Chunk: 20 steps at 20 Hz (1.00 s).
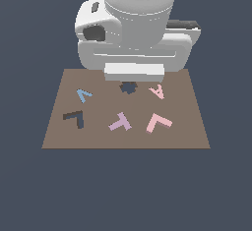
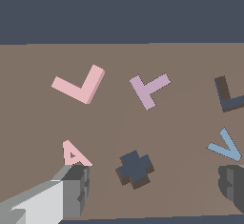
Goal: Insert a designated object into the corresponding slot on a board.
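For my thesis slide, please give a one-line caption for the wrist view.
Open gripper above the brown board, with the pink L block lying apart from its dark L-shaped slot.

The brown board [image 1: 125,136] looks flat and matt, like unvarnished card. The pink L block [image 1: 158,123] is smooth, dull plastic. The arm's white shell [image 1: 138,23] shows a soft sheen; the pincer fingers [image 2: 76,189] are matt grey.
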Each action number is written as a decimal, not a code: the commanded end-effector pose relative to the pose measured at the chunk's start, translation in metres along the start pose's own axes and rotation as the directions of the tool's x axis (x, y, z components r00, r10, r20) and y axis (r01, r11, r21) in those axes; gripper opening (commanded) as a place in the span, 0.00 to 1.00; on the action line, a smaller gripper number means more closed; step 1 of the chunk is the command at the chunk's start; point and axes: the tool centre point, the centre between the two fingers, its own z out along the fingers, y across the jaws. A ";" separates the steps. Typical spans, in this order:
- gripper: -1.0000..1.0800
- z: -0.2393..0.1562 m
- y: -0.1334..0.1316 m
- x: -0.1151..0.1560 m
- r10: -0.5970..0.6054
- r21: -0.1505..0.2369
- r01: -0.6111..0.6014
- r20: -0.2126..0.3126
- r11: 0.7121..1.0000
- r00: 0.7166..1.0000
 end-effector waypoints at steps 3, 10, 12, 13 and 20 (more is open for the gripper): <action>0.96 0.013 -0.013 0.007 0.053 0.002 -0.053 0.001 0.999 0.999; 0.96 0.045 -0.040 0.026 0.182 0.007 -0.182 0.001 0.983 0.983; 0.96 0.055 -0.049 0.033 0.224 0.009 -0.224 0.001 0.974 0.975; 0.96 0.060 -0.053 0.037 0.245 0.009 -0.245 0.001 0.969 0.969; 0.96 0.090 -0.076 0.062 0.364 0.014 -0.364 0.003 0.931 0.931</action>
